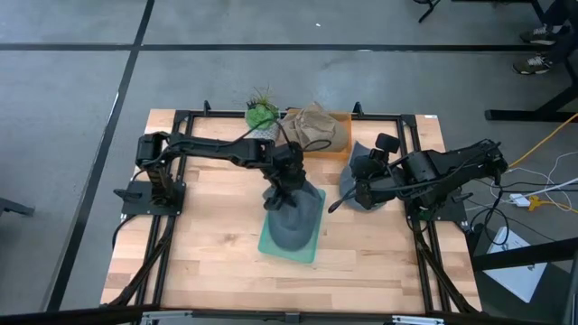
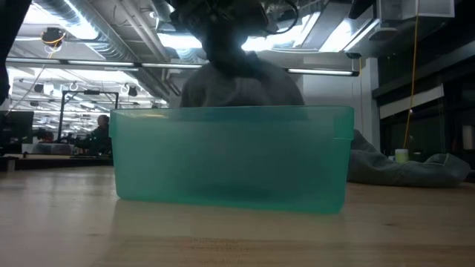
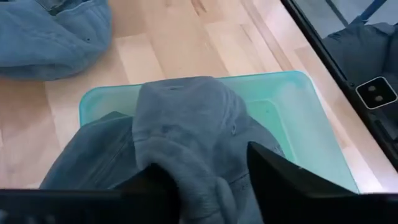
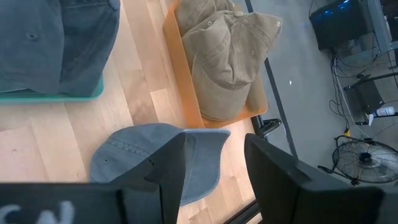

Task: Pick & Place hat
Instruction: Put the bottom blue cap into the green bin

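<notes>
Right wrist: tan hats [image 4: 227, 59], orange tray [image 4: 186, 81]

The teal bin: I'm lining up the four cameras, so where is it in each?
High view: the teal bin is centre, under the left hand.
Low view: front and centre.
Left wrist view: middle, under the grey hat.
Right wrist view: top-left edge.
Shared landmark: the grey hat.

Grey concrete floor [image 1: 271, 81] crossed by dark seam lines. Light wooden plank table [image 1: 217, 244]. Exposed ceiling ductwork [image 2: 96, 33] with bright strip lights [image 2: 89, 65]. Distant desks.
</notes>
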Controlling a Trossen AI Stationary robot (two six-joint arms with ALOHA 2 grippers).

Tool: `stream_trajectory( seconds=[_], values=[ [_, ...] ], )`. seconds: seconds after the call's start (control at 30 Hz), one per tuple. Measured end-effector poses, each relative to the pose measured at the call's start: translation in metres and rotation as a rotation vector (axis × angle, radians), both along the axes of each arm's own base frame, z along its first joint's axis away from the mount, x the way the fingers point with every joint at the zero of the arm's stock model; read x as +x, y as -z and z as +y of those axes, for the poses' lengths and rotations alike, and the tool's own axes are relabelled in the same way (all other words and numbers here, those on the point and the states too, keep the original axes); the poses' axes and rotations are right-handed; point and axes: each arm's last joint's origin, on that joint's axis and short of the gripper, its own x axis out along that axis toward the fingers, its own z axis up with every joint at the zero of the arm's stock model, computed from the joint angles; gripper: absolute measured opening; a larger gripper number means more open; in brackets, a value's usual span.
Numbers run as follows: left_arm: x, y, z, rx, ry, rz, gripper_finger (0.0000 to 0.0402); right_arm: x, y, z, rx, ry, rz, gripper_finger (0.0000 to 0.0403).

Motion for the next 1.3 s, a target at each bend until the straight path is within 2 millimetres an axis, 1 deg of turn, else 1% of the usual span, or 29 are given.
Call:
stream_trajectory(
  seconds=[0.13,0.2,0.27,0.37,0.4,0.47,0.6,0.73,0.83,0.93,1.07,1.17,1.3],
  values=[
    [0.0,0.0,0.003,0.032,-0.025,0.001,0.0207,0.0,0.0,0.0,0.0,0.0,0.001,0.0161],
    [-0.001,-0.002,0.007,0.094,-0.075,0.013,0.0226,0.0,0.0,0.0,0.0,0.0,0.0,0.0161],
    [-0.003,-0.01,0.011,0.177,-0.141,0.023,0.0238,0.0,0.0,0.0,0.0,0.001,0.001,0.0161],
    [-0.004,-0.029,0.015,0.285,-0.225,0.005,0.0245,0.0,0.0,0.0,0.0,0.001,0.001,0.0161],
    [-0.005,-0.034,0.015,0.302,-0.233,0.006,0.0246,0.0,0.0,0.0,0.001,0.001,0.001,0.0161],
    [-0.004,-0.048,0.015,0.323,-0.228,-0.045,0.0246,0.0,0.0,0.0,0.001,0.002,0.0,0.0161],
    [-0.009,-0.072,0.011,0.327,-0.214,-0.098,0.0246,0.0,0.0,0.0,0.0,0.001,0.001,0.0161],
    [-0.019,-0.081,0.005,0.255,-0.221,-0.07,0.0244,0.0,0.005,0.0,-0.005,0.0,0.02,0.0161],
    [-0.028,-0.076,-0.002,0.216,-0.169,0.024,0.0224,-0.003,0.014,-0.001,-0.013,0.001,0.049,0.0161],
    [-0.032,-0.065,-0.008,0.213,-0.149,0.092,0.0191,-0.009,0.024,-0.003,-0.016,0.003,0.08,0.0161],
    [-0.03,-0.045,-0.011,0.216,-0.137,0.117,0.0139,-0.014,0.035,-0.004,-0.01,0.005,0.068,0.0161],
    [-0.026,-0.031,-0.01,0.22,-0.145,0.085,0.0104,-0.019,0.039,-0.006,0.017,0.004,0.037,0.0161],
    [-0.024,-0.016,-0.005,0.22,-0.163,0.073,0.0071,-0.026,0.044,-0.007,0.068,0.03,0.005,0.0161]
  ],
)
